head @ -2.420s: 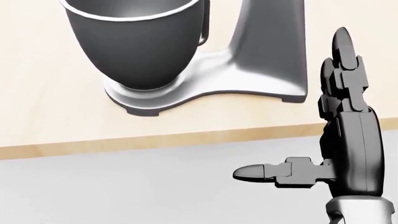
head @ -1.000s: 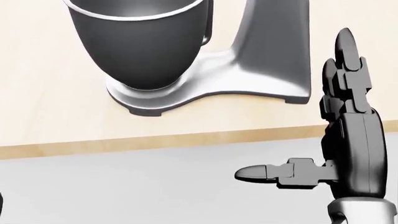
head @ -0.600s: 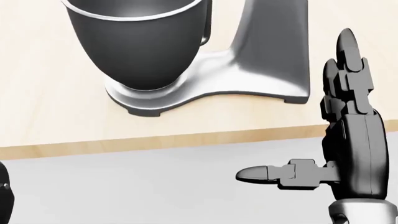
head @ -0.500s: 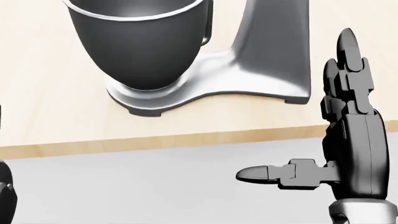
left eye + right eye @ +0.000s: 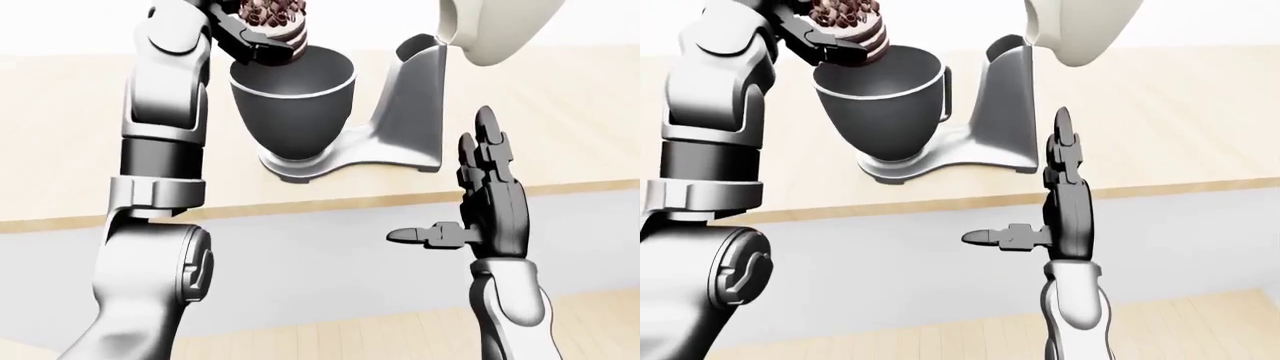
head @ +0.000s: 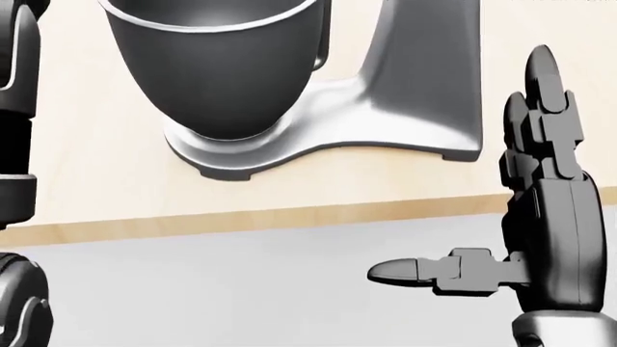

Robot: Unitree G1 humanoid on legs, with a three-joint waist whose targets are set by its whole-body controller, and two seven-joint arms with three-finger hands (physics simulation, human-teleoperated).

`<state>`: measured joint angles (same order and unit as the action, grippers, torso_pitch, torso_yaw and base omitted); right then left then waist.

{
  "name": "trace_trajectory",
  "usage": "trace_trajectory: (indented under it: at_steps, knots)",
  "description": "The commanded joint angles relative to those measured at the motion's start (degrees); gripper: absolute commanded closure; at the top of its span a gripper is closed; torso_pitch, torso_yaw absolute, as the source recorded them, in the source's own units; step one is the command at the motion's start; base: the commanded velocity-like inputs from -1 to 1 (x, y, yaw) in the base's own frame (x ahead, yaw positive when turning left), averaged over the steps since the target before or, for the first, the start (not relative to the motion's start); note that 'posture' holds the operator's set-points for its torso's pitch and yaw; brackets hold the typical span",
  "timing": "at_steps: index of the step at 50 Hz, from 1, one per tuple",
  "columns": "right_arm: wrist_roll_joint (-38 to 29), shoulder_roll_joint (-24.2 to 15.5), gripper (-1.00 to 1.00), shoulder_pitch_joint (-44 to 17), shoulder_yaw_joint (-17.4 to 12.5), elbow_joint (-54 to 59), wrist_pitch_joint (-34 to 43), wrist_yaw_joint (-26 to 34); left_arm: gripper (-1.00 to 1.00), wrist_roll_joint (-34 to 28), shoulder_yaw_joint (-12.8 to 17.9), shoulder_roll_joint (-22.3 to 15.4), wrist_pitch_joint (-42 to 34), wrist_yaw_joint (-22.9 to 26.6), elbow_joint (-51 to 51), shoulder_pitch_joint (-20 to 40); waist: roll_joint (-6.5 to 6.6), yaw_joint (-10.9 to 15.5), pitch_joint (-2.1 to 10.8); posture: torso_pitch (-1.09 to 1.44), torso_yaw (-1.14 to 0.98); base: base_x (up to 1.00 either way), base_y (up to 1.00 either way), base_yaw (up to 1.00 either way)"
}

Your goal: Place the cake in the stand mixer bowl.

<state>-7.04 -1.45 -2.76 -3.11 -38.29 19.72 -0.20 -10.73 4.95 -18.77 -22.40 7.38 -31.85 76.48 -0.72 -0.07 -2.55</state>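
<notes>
A layered chocolate cake (image 5: 276, 22) is held in my left hand (image 5: 255, 36), whose dark fingers close round it just above the left rim of the dark mixer bowl (image 5: 293, 105). The bowl sits on the grey stand mixer (image 5: 400, 112), whose pale head (image 5: 495, 26) is tilted up at the top right. In the right-eye view the cake (image 5: 847, 22) hangs over the bowl's left edge. My right hand (image 5: 462, 195) stands open and upright in front of the counter's edge, right of the mixer, holding nothing.
The mixer stands on a light wooden counter (image 5: 560, 112) whose near edge (image 5: 330, 206) runs across the picture. Below it is a grey cabinet face (image 5: 320, 270) and a strip of wooden floor (image 5: 400, 330). My left arm (image 5: 160, 150) rises along the left side.
In the head view my left arm has come up into the left edge of the picture. The right hand and the mixer have hardly shifted.
</notes>
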Motion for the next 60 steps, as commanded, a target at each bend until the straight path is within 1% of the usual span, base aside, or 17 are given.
trace_trajectory:
  at_steps: [1,23,28,47,48,50,51,52,53,54,60]
  knots:
    - [-0.1,-0.2,-1.00,-0.9,-0.1,-2.1,-1.8,-0.2,1.00,0.5,1.0,-0.8,2.9,-1.2,3.0,3.3,0.14,0.0,1.87,0.00,0.00,0.00,0.00,0.00]
    - [0.3,-0.1,-1.00,-0.8,-0.1,-1.7,-2.5,-0.3,1.00,-0.7,0.3,1.3,2.9,-0.7,3.6,1.8,0.06,0.0,1.97,0.00,0.00,0.00,0.00,0.00]
    - [0.4,-0.1,-1.00,-0.5,-0.2,-2.0,-2.5,-0.2,1.00,-0.4,0.1,2.3,3.5,-1.4,3.0,1.6,0.00,0.1,1.99,0.00,0.00,0.00,0.00,0.00]
    - [0.5,-0.1,-1.00,-0.4,-0.1,-1.5,-3.1,-0.3,1.00,-0.4,-0.3,3.3,5.2,-2.8,0.3,2.5,-0.07,0.1,2.05,0.00,0.00,0.00,0.00,0.00]
    - [0.5,-0.1,-1.00,-0.4,-0.1,-1.5,-3.0,-0.3,0.65,-0.4,-0.3,3.3,5.2,-2.8,0.1,2.6,-0.07,0.1,2.07,0.00,0.00,0.00,0.00,0.00]
    - [0.4,-0.1,-1.00,-0.4,0.0,-1.8,-2.7,-0.3,-0.25,-0.5,-0.3,3.2,5.3,-2.9,-0.1,2.7,-0.06,0.1,2.07,0.00,0.00,0.00,0.00,0.00]
    - [0.4,-0.1,-1.00,-0.4,0.0,-1.9,-2.7,-0.3,-0.57,-0.6,-0.3,3.2,5.2,-2.9,-0.1,2.7,-0.06,0.1,2.05,0.00,0.00,0.00,0.00,0.00]
    - [0.5,-0.1,-1.00,-0.4,-0.1,-1.9,-2.7,-0.3,-0.72,-0.6,-0.3,3.2,5.2,-2.9,-0.1,2.7,-0.07,0.1,2.06,0.00,0.00,0.00,0.00,0.00]
    - [0.4,-0.1,-1.00,-0.3,0.0,-1.9,-2.8,-0.3,-0.92,-0.7,-0.3,3.2,5.2,-2.9,0.0,2.7,-0.07,0.1,2.05,0.00,0.00,0.00,0.00,0.00]
    - [0.4,-0.1,-1.00,-0.4,0.0,-1.8,-2.8,-0.3,-1.00,-0.7,-0.3,3.1,5.1,-2.9,0.0,2.7,-0.07,0.0,2.03,0.00,0.00,0.00,0.00,0.00]
    - [0.5,0.0,-1.00,-0.3,0.0,-1.7,-2.9,-0.3,-1.00,-0.8,-0.3,3.1,4.8,-2.8,0.3,2.7,-0.01,0.1,2.06,0.00,0.00,0.00,0.00,0.00]
